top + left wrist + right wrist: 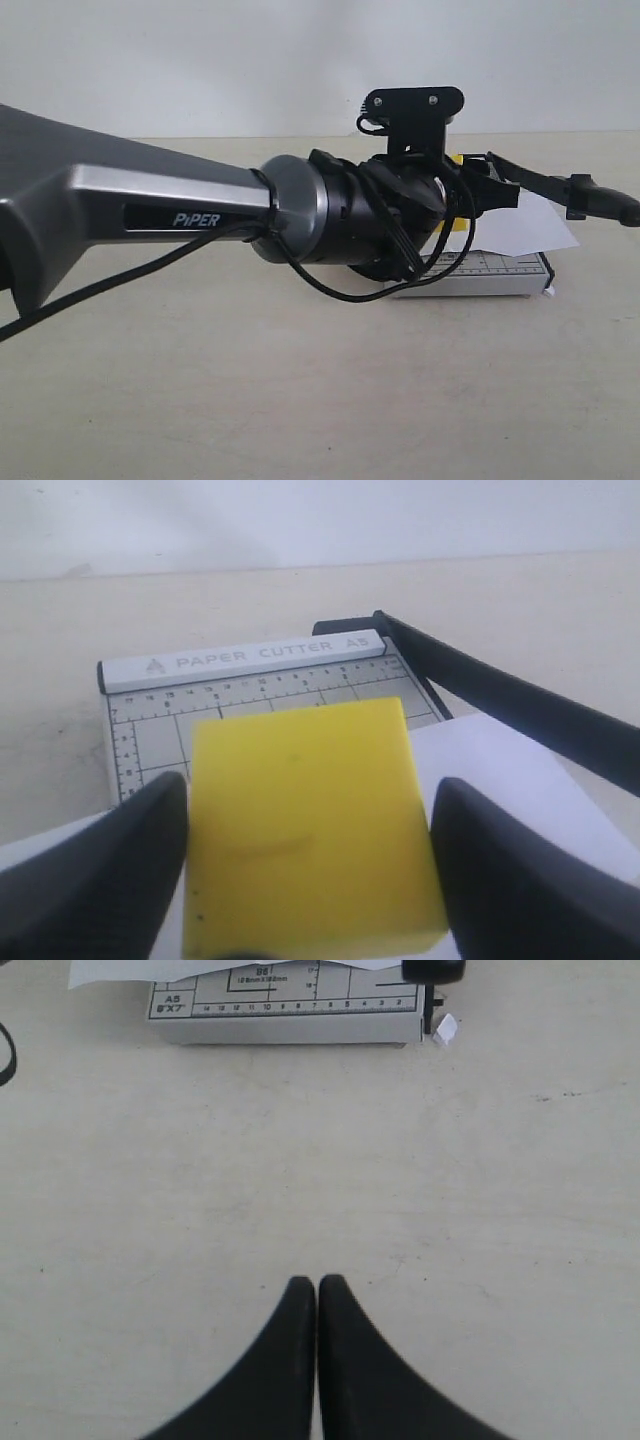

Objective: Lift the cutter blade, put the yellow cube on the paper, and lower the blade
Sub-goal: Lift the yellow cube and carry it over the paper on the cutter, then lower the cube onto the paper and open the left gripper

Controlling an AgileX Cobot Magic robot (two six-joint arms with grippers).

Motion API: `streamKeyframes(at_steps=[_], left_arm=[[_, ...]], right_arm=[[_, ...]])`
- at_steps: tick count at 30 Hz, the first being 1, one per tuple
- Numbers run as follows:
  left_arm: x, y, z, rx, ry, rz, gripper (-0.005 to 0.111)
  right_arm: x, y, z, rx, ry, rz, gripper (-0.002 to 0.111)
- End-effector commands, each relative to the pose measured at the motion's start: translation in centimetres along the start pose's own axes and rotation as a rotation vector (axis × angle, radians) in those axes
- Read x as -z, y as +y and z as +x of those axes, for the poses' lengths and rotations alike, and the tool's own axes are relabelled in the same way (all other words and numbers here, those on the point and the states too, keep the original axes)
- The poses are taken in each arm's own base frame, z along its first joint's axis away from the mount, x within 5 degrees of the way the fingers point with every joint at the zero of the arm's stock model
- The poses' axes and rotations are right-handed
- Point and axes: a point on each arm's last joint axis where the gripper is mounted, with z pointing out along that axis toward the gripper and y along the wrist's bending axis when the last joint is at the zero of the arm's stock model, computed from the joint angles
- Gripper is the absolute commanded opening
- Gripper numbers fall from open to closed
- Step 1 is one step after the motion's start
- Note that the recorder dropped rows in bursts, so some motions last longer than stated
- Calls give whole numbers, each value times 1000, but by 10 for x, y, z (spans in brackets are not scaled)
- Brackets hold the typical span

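**One yellow cube (315,830) pinched over the paper (500,770)**

It was clamped between the jaws of the left gripper (310,790), above the cutter board (160,745) and beside the raised cutter blade (520,705). The right gripper (317,1290) was pressed shut over the table (450,1210), apart from the board.

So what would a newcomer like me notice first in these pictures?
The bright yellow cube, clamped between the left gripper's black fingers, right by the white paper on the grey cutter board. Next, the cutter blade, raised above the board on the right of the exterior view, and the big grey arm filling its left.
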Motion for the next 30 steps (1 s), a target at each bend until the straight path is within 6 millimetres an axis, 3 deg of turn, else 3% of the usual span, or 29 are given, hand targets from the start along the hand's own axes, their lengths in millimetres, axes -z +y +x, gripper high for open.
streamKeyframes(at_steps=[1,16,24,30], left_arm=[[2,5,-4,-65,-6,-48,4],[0,0,-2,-183,-5,-19,5],[-6,-4,7,-194,13,-7,30],[-15,-13,22,-212,44,9,34]], right_arm=[[0,0,1,5,-1,-4,1],[0,2,3,5,25,-17,1],[0,2,4,6,31,-20,1],[0,2,4,6,31,-20,1]])
